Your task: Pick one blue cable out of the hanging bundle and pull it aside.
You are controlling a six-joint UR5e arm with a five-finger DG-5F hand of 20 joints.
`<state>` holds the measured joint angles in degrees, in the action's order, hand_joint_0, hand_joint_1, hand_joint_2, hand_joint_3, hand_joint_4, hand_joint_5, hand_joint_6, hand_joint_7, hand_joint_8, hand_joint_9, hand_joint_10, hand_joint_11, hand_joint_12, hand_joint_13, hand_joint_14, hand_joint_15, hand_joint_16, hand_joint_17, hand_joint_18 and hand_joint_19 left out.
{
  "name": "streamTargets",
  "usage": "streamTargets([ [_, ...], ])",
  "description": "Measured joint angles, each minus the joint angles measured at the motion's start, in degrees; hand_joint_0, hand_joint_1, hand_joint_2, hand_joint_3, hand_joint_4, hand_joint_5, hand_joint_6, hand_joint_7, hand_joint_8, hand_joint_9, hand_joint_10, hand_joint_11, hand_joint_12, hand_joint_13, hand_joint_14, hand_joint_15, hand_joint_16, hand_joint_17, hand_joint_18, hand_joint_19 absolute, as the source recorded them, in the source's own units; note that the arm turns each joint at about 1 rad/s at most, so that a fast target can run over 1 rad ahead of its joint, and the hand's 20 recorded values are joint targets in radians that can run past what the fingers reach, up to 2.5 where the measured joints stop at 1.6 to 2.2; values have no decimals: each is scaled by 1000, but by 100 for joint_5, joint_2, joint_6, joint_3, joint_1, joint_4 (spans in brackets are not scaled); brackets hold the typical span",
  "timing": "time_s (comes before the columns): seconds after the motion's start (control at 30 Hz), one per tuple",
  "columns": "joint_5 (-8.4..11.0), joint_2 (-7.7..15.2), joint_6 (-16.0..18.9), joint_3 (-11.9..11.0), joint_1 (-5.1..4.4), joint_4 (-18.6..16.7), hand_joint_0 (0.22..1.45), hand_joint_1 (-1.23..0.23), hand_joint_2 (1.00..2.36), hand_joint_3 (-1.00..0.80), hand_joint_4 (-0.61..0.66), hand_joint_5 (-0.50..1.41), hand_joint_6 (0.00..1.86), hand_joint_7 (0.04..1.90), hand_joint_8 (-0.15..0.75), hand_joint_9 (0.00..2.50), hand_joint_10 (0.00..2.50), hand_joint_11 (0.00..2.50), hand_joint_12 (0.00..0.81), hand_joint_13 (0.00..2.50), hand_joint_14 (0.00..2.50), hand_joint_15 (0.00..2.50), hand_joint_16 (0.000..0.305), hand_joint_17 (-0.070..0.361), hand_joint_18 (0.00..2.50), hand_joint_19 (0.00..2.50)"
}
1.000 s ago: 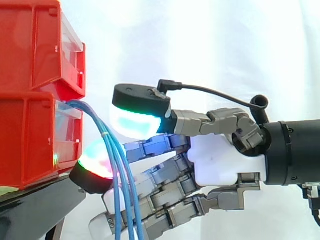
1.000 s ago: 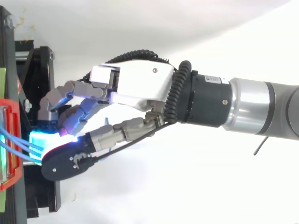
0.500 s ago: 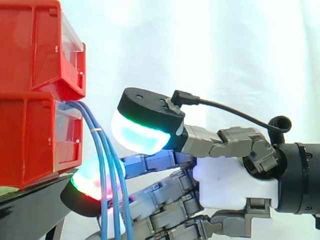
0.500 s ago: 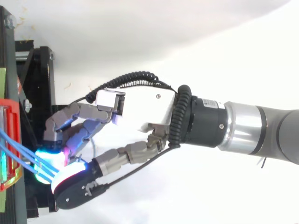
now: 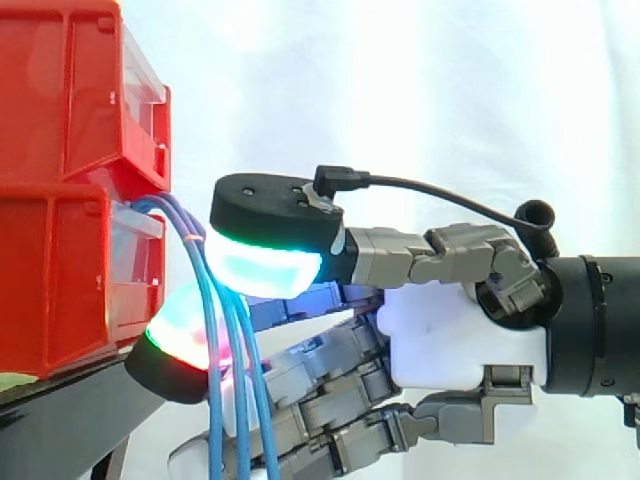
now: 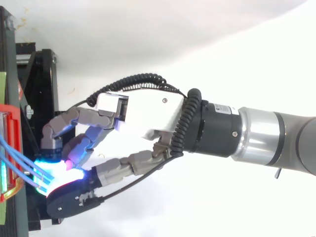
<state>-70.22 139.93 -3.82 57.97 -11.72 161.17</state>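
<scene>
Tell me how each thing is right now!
blue cables, hanging down out of the red bins, fanned apart.
hand, up against the blue cables; whether it grips one cannot be told.
red bins, stacked on the black stand.
black stand, under the bins.

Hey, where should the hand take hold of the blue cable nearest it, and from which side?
Grip the blue cable on its straight hanging stretch below the bend out of the red bin, where the strands spread apart. Come from the side view's right, where the hand is.
</scene>
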Motion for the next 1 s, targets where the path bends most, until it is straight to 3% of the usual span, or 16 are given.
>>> streamTargets([
  [0.37, -51, -2, 158, -279, 76, 551, 567, -645, 1021, -186, 178, -168, 896, 1098, 376, 1022, 16, 605, 386, 834, 14, 421, 57, 127, 792, 429],
  [0.73, -54, -9, 186, -547, 115, 1036, 624, -780, 1028, 4, -18, -172, 940, 1246, 363, 1074, 19, 694, 356, 896, 16, 453, 54, 122, 832, 420],
  [1.0, -53, -10, 205, -729, 125, 1473, 593, -738, 1004, 56, 23, -127, 929, 1228, 414, 1179, 13, 663, 424, 966, 14, 440, 68, 153, 941, 404],
])
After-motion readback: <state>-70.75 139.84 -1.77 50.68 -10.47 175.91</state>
